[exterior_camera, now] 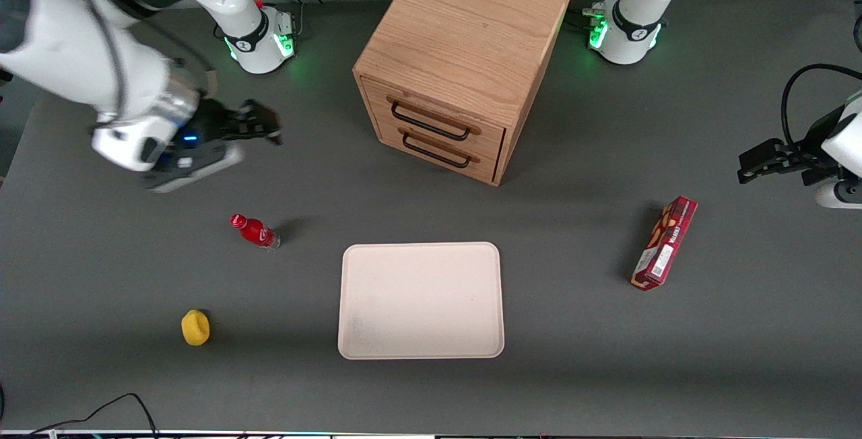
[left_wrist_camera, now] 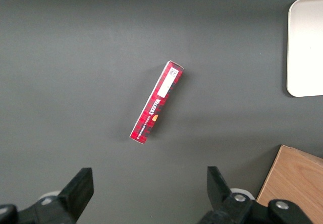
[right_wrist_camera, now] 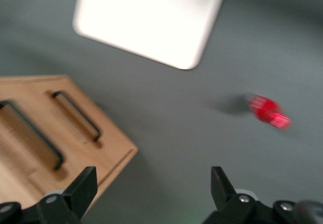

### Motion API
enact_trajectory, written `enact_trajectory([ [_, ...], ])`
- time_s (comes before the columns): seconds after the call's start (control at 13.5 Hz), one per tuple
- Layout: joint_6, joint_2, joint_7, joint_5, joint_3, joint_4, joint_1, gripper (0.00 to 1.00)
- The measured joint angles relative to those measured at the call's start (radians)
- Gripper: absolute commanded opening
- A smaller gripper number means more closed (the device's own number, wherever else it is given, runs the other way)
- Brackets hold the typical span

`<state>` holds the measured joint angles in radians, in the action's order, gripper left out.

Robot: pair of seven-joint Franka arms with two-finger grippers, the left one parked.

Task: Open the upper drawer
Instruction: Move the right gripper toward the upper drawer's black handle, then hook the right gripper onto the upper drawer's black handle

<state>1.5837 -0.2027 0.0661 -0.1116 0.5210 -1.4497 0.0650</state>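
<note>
Front view: hand [exterior_camera: 259,126] open, upper drawer [exterior_camera: 433,119] shut.

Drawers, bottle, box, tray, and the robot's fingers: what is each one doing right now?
upper drawer: shut, handle untouched.
lower drawer: shut.
red bottle: lying on the table, cap on.
red box: lying flat, closed.
tray: flat on the table, nothing in it.
yellow thing: resting on the table.
gripper: in the air toward the working arm's end, fingers open, holding nothing.
</note>
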Motion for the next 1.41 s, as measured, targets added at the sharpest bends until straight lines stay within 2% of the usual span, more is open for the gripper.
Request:
enact_trajectory([
  [0.15,0.046,-0.079,-0.05,0.0,0.08,0.026,-0.027,1.0],
  [0.3,0.078,-0.15,-0.164,0.003,0.11,0.037,-0.079,1.0],
  [0.52,0.126,-0.241,-0.252,0.044,0.141,0.039,-0.155,1.0],
  [0.74,0.142,-0.306,-0.296,0.103,0.153,0.039,-0.218,1.0],
  [1.19,0.144,-0.346,-0.363,0.122,0.155,0.039,-0.25,1.0],
  [1.41,0.164,-0.357,-0.364,0.16,0.155,0.034,-0.278,1.0],
])
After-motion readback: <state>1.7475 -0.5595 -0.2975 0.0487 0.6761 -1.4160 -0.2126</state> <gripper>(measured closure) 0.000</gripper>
